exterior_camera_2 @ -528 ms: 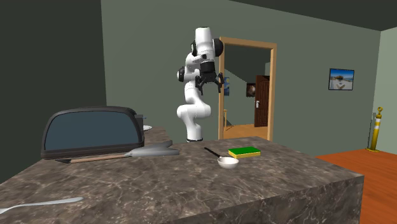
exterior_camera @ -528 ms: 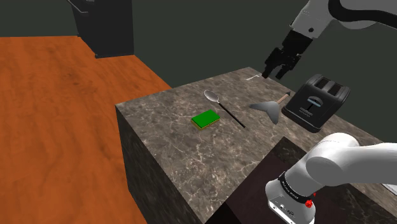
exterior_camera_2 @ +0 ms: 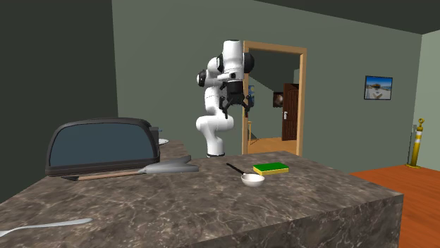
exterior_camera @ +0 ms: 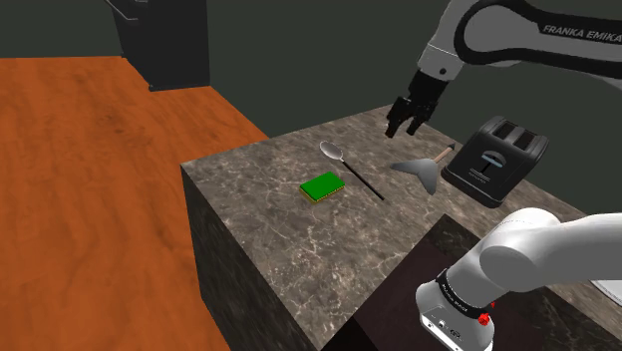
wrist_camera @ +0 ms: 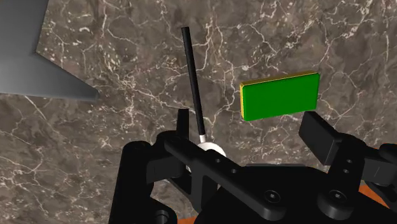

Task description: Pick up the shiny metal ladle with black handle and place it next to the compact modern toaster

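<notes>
The ladle [exterior_camera: 349, 168] lies flat on the dark marble counter [exterior_camera: 269, 229], its shiny bowl [exterior_camera: 332, 151] toward the far edge and its thin black handle [wrist_camera: 193, 83] running toward the near side. The black toaster [exterior_camera: 495, 158] stands at the shoulder view's right. My gripper [exterior_camera: 404, 122] hangs in the air above the counter, between ladle and toaster, open and holding nothing. In the wrist view the fingers [wrist_camera: 321, 137] stand wide apart, and the ladle bowl [wrist_camera: 210, 149] shows beside the left finger [wrist_camera: 182, 124], well below. The second exterior view has the ladle [exterior_camera_2: 248, 176] to the right of the toaster [exterior_camera_2: 101, 146].
A green sponge [exterior_camera: 322, 186] lies close beside the ladle. A grey spatula [exterior_camera: 421, 172] with a wooden handle rests against the toaster's front. A fork [exterior_camera_2: 46, 226] lies at the counter's far corner. The counter drops off to an orange wood floor [exterior_camera: 90, 199].
The arm has swung toward the shoulder view's left and a little lower, away from above the toaster and toward the ladle. The fingers stay open. Nothing on the counter has moved.
</notes>
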You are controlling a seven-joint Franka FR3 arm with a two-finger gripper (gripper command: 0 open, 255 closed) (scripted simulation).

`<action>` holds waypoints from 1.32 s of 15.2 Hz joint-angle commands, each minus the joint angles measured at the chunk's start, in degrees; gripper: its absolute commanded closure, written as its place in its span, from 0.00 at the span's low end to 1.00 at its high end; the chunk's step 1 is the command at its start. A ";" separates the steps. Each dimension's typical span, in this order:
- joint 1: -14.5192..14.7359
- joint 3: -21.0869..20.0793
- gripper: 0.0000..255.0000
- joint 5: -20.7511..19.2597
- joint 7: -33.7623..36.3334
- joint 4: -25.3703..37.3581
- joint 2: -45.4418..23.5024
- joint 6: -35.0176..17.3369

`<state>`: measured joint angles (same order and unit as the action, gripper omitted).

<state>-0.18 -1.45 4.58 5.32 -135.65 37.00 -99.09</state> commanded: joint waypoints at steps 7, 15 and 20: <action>0.02 -1.71 0.00 -4.42 -2.55 -0.82 -14.90 -12.25; -0.32 -3.16 0.00 -10.49 -2.48 2.22 -30.89 -21.79; -0.50 -2.99 0.00 -11.00 -2.17 -0.06 -32.62 -25.80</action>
<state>-0.63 -4.47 -6.28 3.08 -135.14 4.70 -123.97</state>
